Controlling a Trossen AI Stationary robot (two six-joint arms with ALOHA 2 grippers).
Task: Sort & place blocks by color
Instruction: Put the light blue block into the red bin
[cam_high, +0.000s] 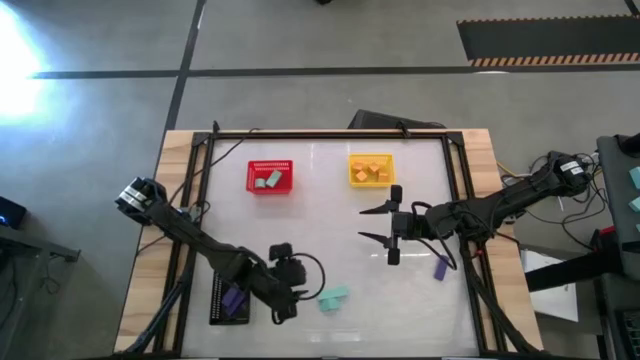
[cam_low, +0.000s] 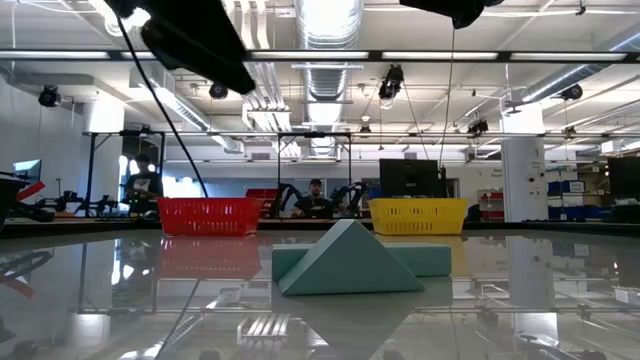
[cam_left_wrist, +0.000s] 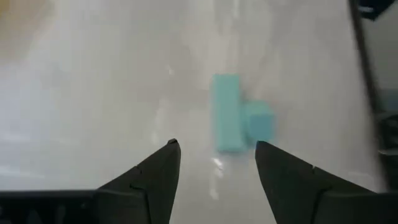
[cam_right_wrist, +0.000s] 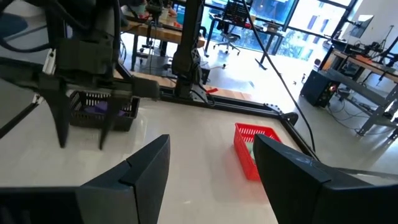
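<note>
Two teal blocks (cam_high: 335, 297) lie together on the table near its near edge; in the low view the teal blocks (cam_low: 350, 262) show as a wedge in front of a bar. My left gripper (cam_high: 286, 308) hangs open just left of them, fingers pointing down. In its wrist view the teal blocks (cam_left_wrist: 236, 121) lie just beyond the open left gripper (cam_left_wrist: 217, 152). A purple block (cam_high: 440, 267) rests on the table to the right. My right gripper (cam_high: 375, 225) is open at mid-table, pointing left and holding nothing; the right gripper (cam_right_wrist: 211, 155) is open in its wrist view too.
A black basket (cam_high: 230, 300) with purple blocks stands at the near left edge. A red basket (cam_high: 270, 177) with teal blocks and a yellow basket (cam_high: 370, 170) with orange blocks stand toward the far side. Bare tabletop lies between the baskets and the grippers.
</note>
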